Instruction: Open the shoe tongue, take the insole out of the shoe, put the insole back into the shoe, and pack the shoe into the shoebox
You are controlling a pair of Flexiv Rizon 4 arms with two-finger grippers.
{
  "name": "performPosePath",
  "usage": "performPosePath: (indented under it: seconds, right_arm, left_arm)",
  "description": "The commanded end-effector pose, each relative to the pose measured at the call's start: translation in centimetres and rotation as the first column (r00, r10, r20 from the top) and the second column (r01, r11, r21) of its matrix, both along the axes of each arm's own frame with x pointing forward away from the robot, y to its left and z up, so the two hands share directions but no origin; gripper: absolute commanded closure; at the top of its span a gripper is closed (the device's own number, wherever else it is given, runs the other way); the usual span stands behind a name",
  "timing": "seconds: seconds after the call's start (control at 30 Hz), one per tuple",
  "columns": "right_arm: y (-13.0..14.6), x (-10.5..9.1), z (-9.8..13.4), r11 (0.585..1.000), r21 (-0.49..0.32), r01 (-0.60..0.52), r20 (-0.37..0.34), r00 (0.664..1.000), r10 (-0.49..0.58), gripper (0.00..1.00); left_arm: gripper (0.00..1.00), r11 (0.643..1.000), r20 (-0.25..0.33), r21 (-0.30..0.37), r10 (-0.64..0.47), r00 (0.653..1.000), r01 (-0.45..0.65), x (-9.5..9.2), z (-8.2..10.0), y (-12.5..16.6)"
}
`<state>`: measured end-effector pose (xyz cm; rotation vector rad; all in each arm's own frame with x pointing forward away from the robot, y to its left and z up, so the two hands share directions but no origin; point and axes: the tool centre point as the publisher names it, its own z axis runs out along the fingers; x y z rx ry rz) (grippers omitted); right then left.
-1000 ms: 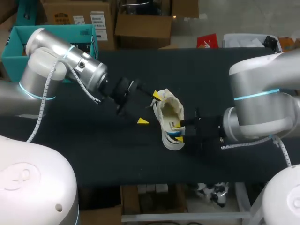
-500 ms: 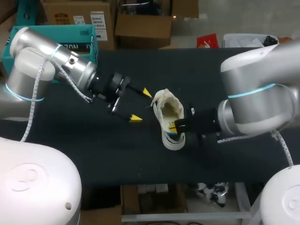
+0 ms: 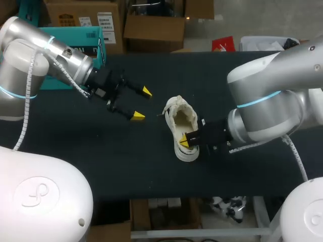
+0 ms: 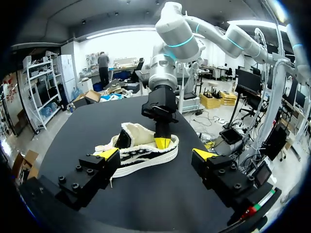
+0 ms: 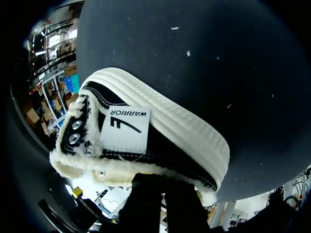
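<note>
A white fleece-lined shoe (image 3: 182, 128) with a black upper lies mid-table, its opening up. My right gripper (image 3: 184, 142) comes in from the right and is shut at the insole in the shoe's heel end, at the fleece edge below the white label. Its tips are hidden in the right wrist view, where the shoe (image 5: 184, 136) fills the space ahead. My left gripper (image 3: 142, 104) hangs open to the left of the shoe, clear of it. In the left wrist view the shoe (image 4: 138, 145) lies ahead of the open left gripper (image 4: 156, 154), with the right gripper (image 4: 163, 142) reaching into it from above. A teal shoebox (image 3: 96, 38) stands at the back left.
The black table top (image 3: 151, 171) has free room in front of the shoe and to its left. The table's back right corner (image 3: 217, 65) is under my right arm.
My left arm has drawn back to the left, away from the shoe, its gripper staying open. The right gripper has closed at the insole in the heel end and shifted slightly left.
</note>
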<state>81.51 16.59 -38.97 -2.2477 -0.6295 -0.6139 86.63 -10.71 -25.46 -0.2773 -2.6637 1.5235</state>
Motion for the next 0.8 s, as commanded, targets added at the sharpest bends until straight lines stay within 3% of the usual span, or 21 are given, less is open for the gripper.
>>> performPosePath:
  seconds: [0.03,0.17,0.37,0.63,0.7,0.73,0.77,0.8]
  right_arm:
    - [0.5,-0.1,-1.7,1.0,-0.013,0.019,-0.014,1.0,-0.019,1.0]
    - [0.2,-0.6,-1.9,0.999,-0.026,0.035,-0.014,0.999,-0.036,1.0]
    - [-0.8,-1.6,1.5,1.0,0.012,0.006,0.073,0.997,-0.007,1.0]
    - [-4.3,-2.4,5.4,0.996,0.06,-0.072,0.165,0.984,0.061,1.0]
    - [-5.3,-2.3,6.3,0.988,0.07,-0.137,0.159,0.979,0.125,1.0]
    - [-5.9,-2.1,6.8,0.985,0.066,-0.162,0.152,0.977,0.15,0.72]
    - [-6.6,-2.0,7.5,0.975,0.092,-0.2,0.144,0.972,0.186,0.26]
    - [-6.6,-2.0,7.5,0.975,0.092,-0.2,0.144,0.972,0.186,0.0]
  left_arm:
    - [0.0,0.999,-0.022,0.004,0.031,0.999,-0.031,0.0,0.0,0.7]
    - [0.0,0.998,-0.04,0.011,0.06,0.997,-0.06,0.1,0.0,0.8]
    - [0.0,0.995,-0.084,0.072,0.076,0.994,-0.07,-0.1,0.3,-0.1]
    - [0.0,0.961,-0.216,0.233,0.197,0.956,-0.146,-0.7,-0.3,-1.1]
    - [0.0,0.923,-0.18,0.339,0.256,0.95,-0.184,-0.4,-0.7,-1.2]
    - [0.0,0.923,-0.18,0.339,0.256,0.95,-0.184,-0.4,-0.7,-1.2]
    - [0.0,0.923,-0.18,0.339,0.256,0.95,-0.184,-0.4,-0.7,-1.2]
    - [0.0,0.923,-0.18,0.339,0.256,0.95,-0.184,-0.4,-0.7,-1.2]
